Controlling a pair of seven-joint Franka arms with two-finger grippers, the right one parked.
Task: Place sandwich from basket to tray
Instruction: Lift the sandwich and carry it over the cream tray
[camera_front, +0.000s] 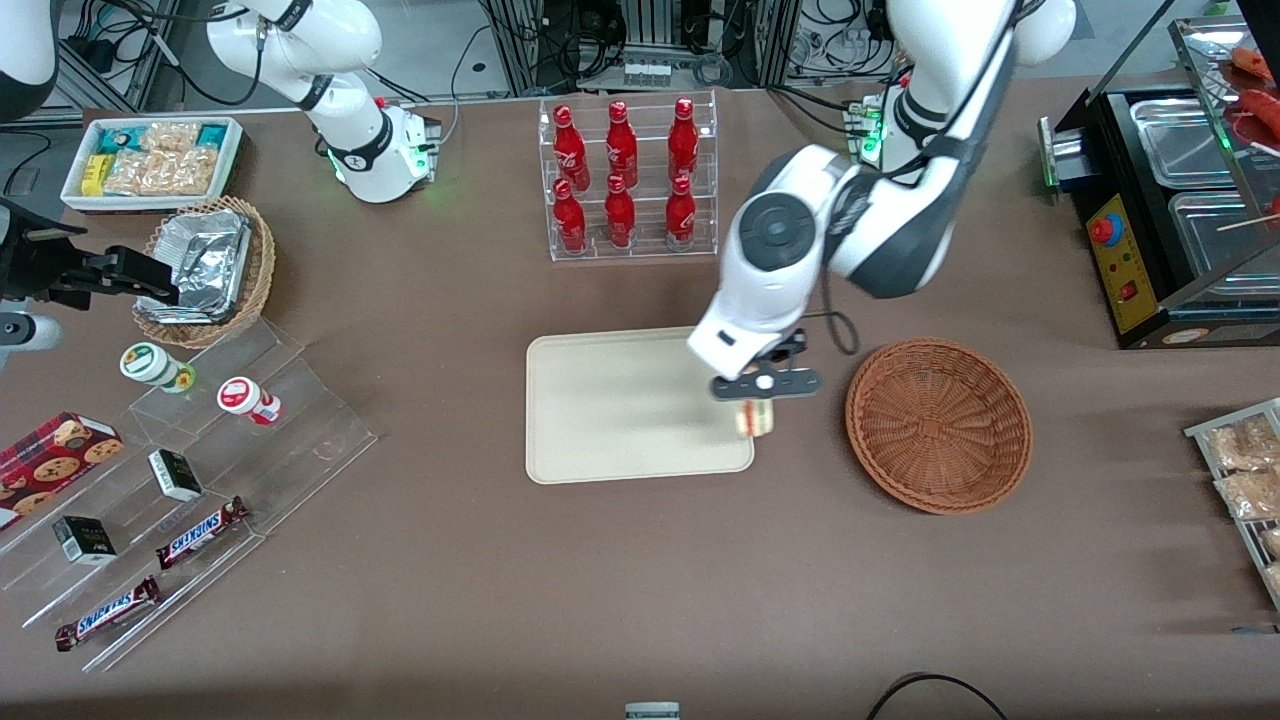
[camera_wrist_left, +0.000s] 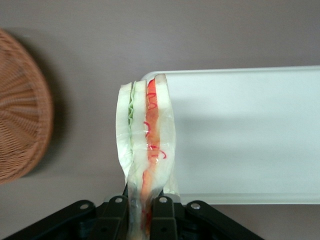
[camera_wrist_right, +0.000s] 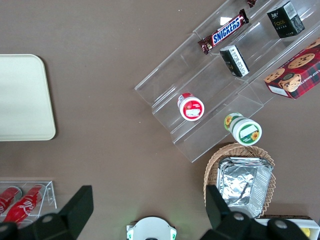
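Note:
My left gripper (camera_front: 757, 405) (camera_wrist_left: 140, 215) is shut on the sandwich (camera_front: 757, 420) (camera_wrist_left: 146, 145), a pale bread wedge with red and light green layers on its edge. It hangs over the corner of the cream-beige tray (camera_front: 620, 405) (camera_wrist_left: 250, 135) that lies nearest the basket. The reddish-brown wicker basket (camera_front: 938, 424) (camera_wrist_left: 22, 107) stands beside the tray toward the working arm's end, with nothing showing inside it. The tray's surface is bare.
A clear rack of red bottles (camera_front: 625, 180) stands farther from the front camera than the tray. Clear stepped shelves with snack bars and jars (camera_front: 190, 480) (camera_wrist_right: 235, 75) and a tan basket of foil (camera_front: 205, 265) lie toward the parked arm's end. A black appliance (camera_front: 1170, 200) stands at the working arm's end.

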